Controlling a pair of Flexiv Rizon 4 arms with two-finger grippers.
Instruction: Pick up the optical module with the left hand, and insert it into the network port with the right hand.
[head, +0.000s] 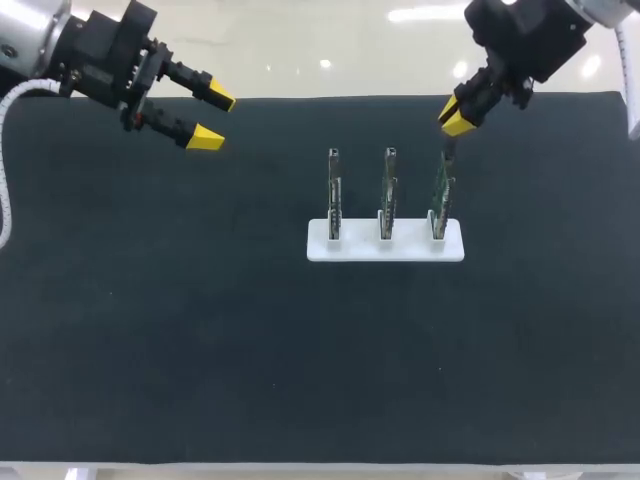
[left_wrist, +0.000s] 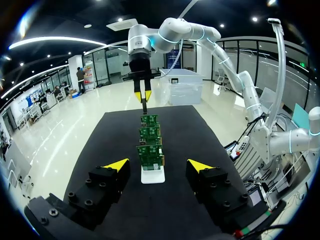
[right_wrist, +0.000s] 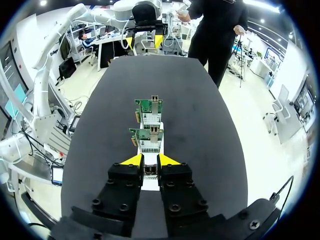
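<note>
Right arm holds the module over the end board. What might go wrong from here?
The right end effector grips the thin dark optical module at the top of the rightmost green circuit board. The module looks slightly tilted, so it may jam going in. Pushing down may also tip the white slotted holder.

Matt cloth table (head: 150, 350); holder (head: 385, 247) perhaps plastic.

Bright overhead light; faint shadows (soft, even)
</note>
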